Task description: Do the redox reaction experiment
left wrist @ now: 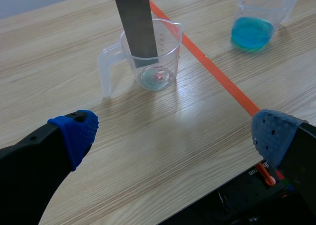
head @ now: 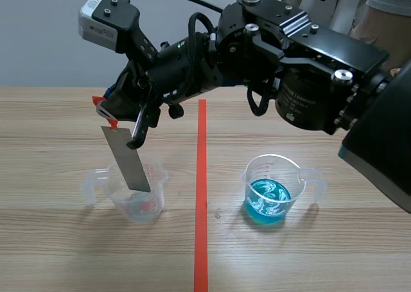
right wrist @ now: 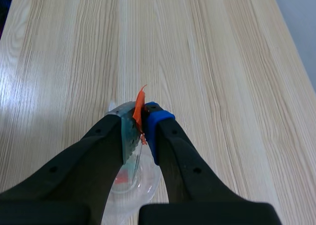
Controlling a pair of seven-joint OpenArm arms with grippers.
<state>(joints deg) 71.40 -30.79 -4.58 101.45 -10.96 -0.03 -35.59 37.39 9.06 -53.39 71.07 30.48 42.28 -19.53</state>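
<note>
Left of the tape line [head: 201,196], the right gripper [right wrist: 140,123] pinches the orange-tagged top of a flat, dull grey metal strip [head: 128,160]. Its long axis runs from 11 to 5 o'clock, with the lower end inside the clear beaker [head: 154,205]. At 3 o'clock from that stands the blue beaker [head: 268,199]. The left gripper [left wrist: 175,133] has its fingers spread wide.

Metal strip [left wrist: 134,22] cut off in left wrist view, blue-liquid cup [left wrist: 254,32] rim cropped, clear cup [right wrist: 136,181] fully in view
</note>
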